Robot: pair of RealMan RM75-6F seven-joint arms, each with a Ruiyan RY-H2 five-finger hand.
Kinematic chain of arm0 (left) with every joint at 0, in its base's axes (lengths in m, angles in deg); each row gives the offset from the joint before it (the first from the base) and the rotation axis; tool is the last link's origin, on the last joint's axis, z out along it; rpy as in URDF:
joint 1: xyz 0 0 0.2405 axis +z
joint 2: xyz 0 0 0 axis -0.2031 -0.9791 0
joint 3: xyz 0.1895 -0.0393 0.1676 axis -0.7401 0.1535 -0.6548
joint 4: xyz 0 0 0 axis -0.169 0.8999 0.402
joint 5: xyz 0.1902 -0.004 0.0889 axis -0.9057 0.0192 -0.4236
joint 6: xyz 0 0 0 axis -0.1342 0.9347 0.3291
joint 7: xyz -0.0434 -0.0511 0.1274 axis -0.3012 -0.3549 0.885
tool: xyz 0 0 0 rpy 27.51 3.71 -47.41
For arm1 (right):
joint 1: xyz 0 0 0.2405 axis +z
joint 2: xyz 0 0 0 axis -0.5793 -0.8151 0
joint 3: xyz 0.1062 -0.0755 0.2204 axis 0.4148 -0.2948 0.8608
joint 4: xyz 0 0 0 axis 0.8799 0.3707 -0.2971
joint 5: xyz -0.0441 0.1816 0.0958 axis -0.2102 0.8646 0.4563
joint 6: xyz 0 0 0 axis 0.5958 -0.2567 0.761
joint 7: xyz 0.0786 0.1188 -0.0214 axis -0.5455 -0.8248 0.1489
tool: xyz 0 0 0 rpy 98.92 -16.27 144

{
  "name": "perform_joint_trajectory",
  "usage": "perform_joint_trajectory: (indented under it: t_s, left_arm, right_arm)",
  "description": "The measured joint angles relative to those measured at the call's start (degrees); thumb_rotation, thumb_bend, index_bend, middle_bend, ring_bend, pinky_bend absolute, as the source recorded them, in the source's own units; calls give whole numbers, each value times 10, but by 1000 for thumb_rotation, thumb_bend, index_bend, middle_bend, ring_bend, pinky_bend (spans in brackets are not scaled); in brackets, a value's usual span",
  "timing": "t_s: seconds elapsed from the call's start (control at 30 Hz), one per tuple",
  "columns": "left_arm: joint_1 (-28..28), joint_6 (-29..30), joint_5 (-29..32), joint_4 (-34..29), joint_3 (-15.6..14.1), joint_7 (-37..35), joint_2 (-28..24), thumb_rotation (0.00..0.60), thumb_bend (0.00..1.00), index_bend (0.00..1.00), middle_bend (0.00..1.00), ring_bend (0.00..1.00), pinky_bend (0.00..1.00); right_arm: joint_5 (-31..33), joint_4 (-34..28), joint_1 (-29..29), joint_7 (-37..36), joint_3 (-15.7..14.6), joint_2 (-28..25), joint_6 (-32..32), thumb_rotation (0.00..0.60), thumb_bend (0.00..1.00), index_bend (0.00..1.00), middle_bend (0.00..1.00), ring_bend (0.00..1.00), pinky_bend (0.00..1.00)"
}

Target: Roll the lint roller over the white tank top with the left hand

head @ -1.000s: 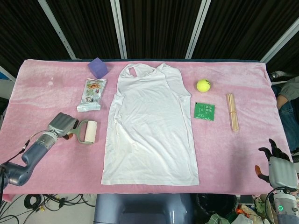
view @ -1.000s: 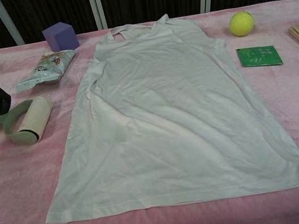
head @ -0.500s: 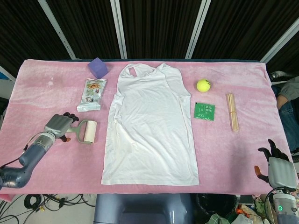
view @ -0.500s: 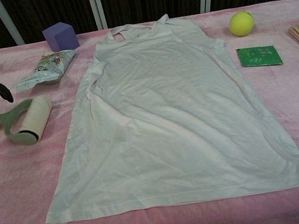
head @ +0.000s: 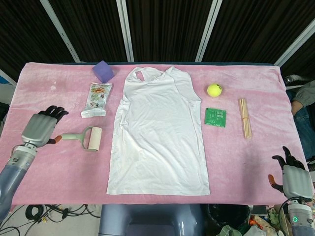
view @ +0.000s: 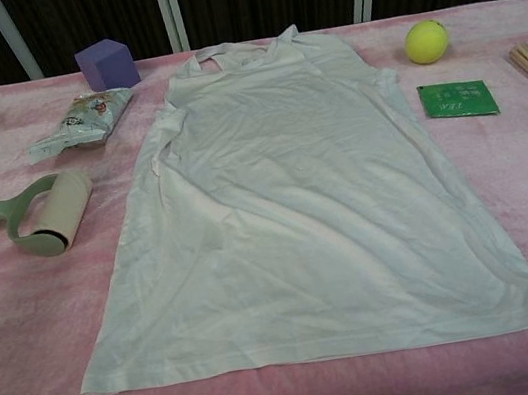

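Note:
The white tank top point(head: 157, 136) point(view: 297, 212) lies flat in the middle of the pink cloth, neck toward the far side. The lint roller point(head: 84, 138) point(view: 32, 216) lies on the cloth just left of the top, its pale green handle pointing left and its roll toward the top. My left hand point(head: 40, 128) hovers left of the handle's end, fingers spread, holding nothing and apart from the roller; it shows only in the head view. My right hand point(head: 293, 178) sits at the table's near right corner, fingers apart, empty.
A snack packet point(head: 97, 100) and a purple cube point(head: 103, 71) lie behind the roller. Right of the top are a yellow ball point(head: 214, 89), a green packet point(head: 215, 117) and a bundle of wooden sticks point(head: 244, 117).
My left hand has let go of the roller's handle and risen, out of the chest view. The roller stays lying beside the top. The right hand is unchanged.

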Motion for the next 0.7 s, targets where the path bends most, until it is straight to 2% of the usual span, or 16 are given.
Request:
perform_joint_trajectory:
  t_s: [0.17,0.33,0.47,0.7]
  left_arm:
    - [84,63,-29,-30,-22,-46,-19,600,215,198,154,65,243]
    - [153,122,-62,-17,-40,-99,-9,600,215,197,154,65,219]
    - [188,150,-73,19,-43,-122,15,600,215,201,157,64,205]
    - [214,158,-95,67,-36,-153,44,600,215,202,161,64,199]
  right_arm:
    - [-9,1,0,-5,0,-1,1,600,279,262,27,158,197]
    - [-46,7,0,-18,-4,-1,6,600,278,188,26,157,196]
    - [-89,19,-1,-31,-10,0,18,600,277,174,26,155,197]
    - [-170,48,-4,-77,-21,6,47,600,272,172,26,153,197]
